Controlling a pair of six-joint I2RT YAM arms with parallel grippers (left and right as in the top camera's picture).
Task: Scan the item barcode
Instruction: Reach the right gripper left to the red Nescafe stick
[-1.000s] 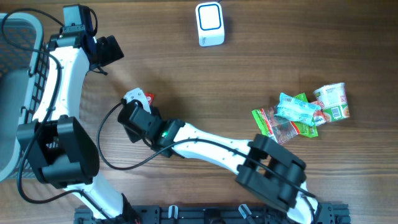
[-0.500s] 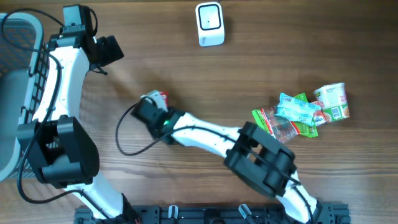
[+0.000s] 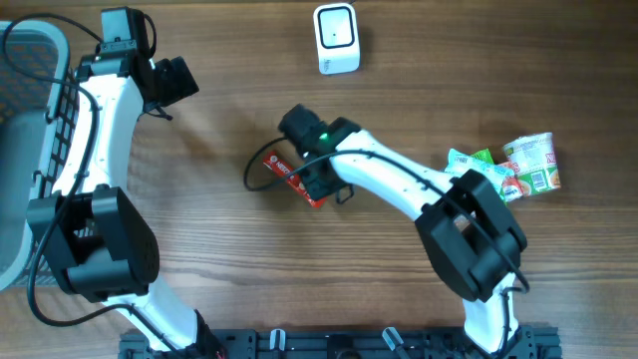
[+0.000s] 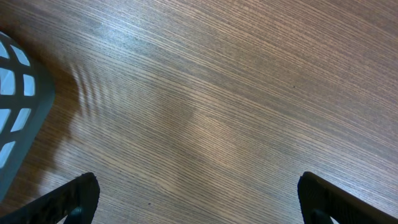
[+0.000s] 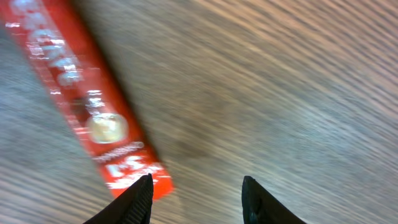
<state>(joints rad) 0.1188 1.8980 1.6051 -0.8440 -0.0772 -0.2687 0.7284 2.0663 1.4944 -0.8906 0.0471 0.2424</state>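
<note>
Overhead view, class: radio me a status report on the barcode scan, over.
Left tool open, empty. Right tool open at red snack packet, not gripping. Packet flat on table, short of white scanner. No item between them.

The counter (image 3: 478,70) is matt brown wood with a fine grain. The red wrapper (image 3: 289,172) looks like glossy plastic film. The basket (image 3: 12,179) is grey plastic.

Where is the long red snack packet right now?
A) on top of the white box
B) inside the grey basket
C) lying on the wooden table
C: the red snack packet lies flat on the table, beside the right gripper, with only bare wood between its fingers.
</note>
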